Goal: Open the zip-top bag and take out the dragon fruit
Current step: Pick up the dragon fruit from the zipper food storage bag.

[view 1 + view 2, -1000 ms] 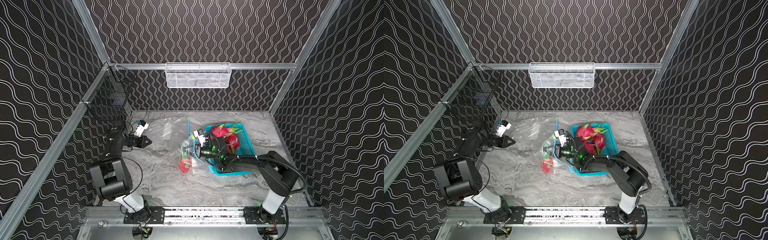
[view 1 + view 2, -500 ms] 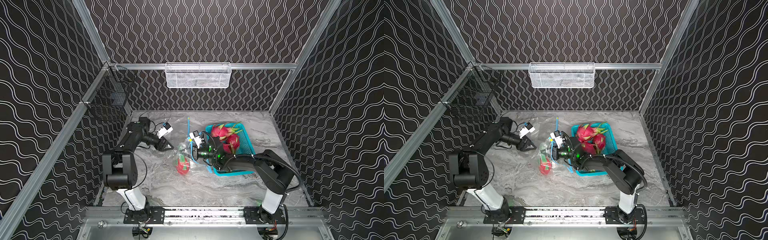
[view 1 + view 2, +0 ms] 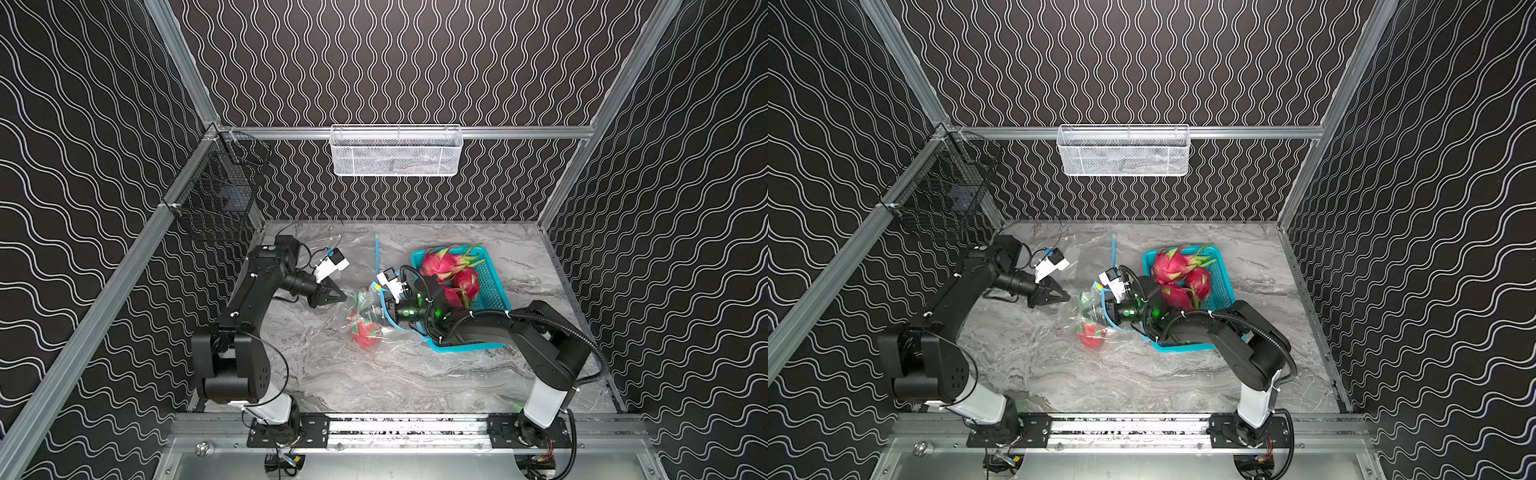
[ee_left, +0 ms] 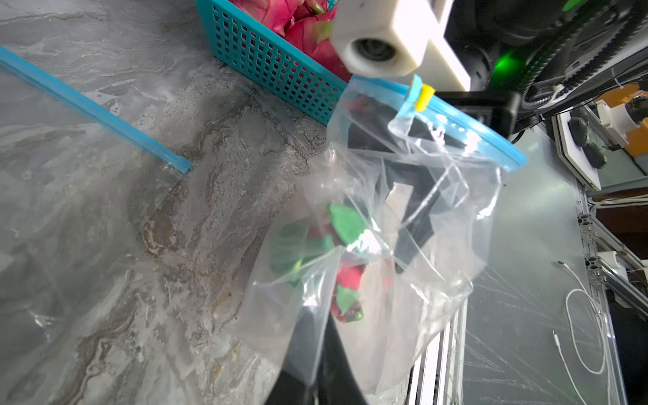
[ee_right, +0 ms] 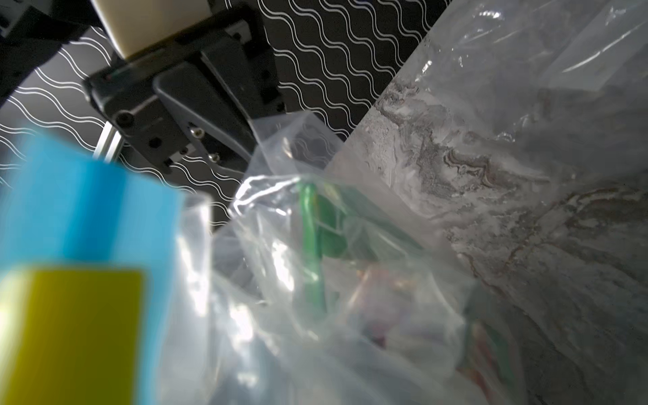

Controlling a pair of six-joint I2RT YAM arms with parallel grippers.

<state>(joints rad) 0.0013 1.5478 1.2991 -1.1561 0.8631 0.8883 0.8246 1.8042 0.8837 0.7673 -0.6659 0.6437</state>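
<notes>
Clear film pinched tight: our left gripper (image 3: 341,296) clamps the zip-top bag (image 3: 357,308), dragon fruit (image 3: 365,334) inside, above the marble tabletop (image 3: 415,374). The right gripper is partly open. Opening is under way; next, we judge, the mouth needs parting.

Robotics lab cell: aluminium frame (image 3: 519,132), wavy-patterned walls (image 3: 395,62), arms (image 3: 249,316) on a base rail (image 3: 407,428).
</notes>
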